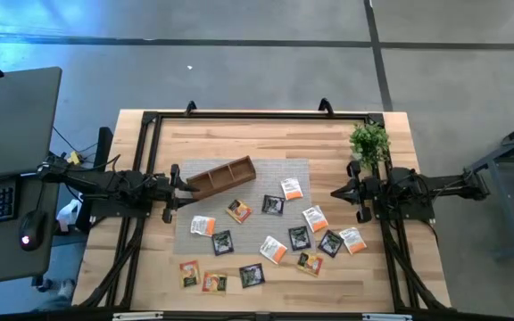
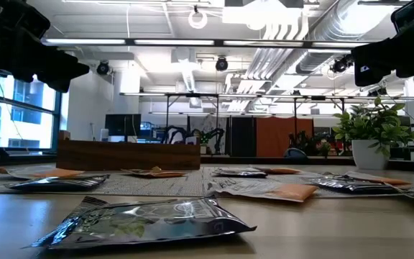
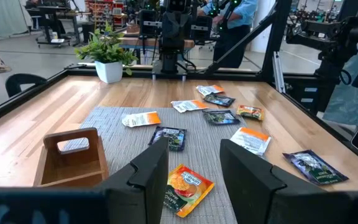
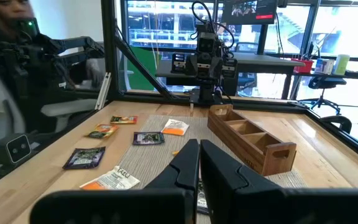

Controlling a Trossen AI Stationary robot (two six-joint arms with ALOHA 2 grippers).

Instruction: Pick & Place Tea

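The left gripper [image 1: 178, 181] hangs over the left side of the table with its two fingers [image 3: 151, 174] spread apart and nothing between them, its tips just beside the near end of the wooden tray [image 1: 221, 176]. Across from it, the right gripper [image 1: 337, 191] hovers at the right side with its fingers [image 4: 188, 163] pressed nearly together, also holding nothing. The small potted plant [image 1: 369, 143] stands just behind that arm, near the table's far right corner.

The tray sits tilted on a grey woven mat [image 1: 186, 239], and from where I stand its compartments look bare. The tea sachets [image 1: 272, 205] lie flat and loose across the mat and the wooden table [image 1: 159, 259] in front of the tray, between the two arms. Some are white with orange [image 1: 292, 188], some dark [image 1: 221, 242], and a few yellow-red ones [image 1: 190, 275] lie well apart from the tray near the table's front edge. None is in the tray.
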